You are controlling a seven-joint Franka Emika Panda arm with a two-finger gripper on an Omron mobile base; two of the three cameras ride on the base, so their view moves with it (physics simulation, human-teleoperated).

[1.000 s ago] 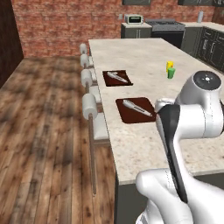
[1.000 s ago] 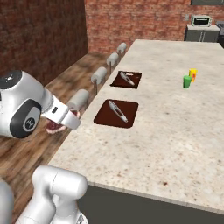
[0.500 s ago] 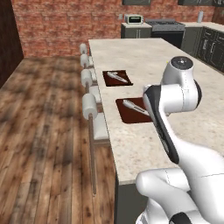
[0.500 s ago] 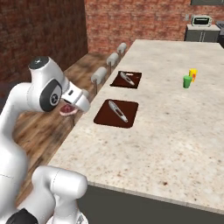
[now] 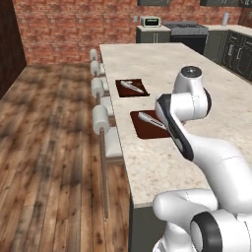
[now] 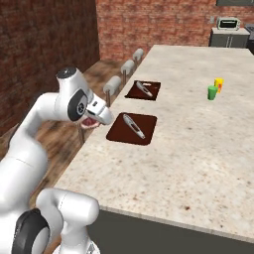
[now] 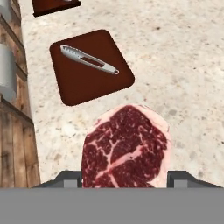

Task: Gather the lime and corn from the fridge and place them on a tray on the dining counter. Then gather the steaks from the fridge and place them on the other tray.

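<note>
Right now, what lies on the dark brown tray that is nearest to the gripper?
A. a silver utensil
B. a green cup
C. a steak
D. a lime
A: in the hand view a silver utensil lies across the near tray, while the steak sits between the fingers of the gripper, short of the tray.

Home kitchen: speckled stone island worktop (image 5: 147,162) with bar stools (image 5: 101,118), brick wall (image 5: 74,29), wood floor (image 5: 49,147), stove (image 5: 183,29), toaster oven (image 5: 150,21).
</note>
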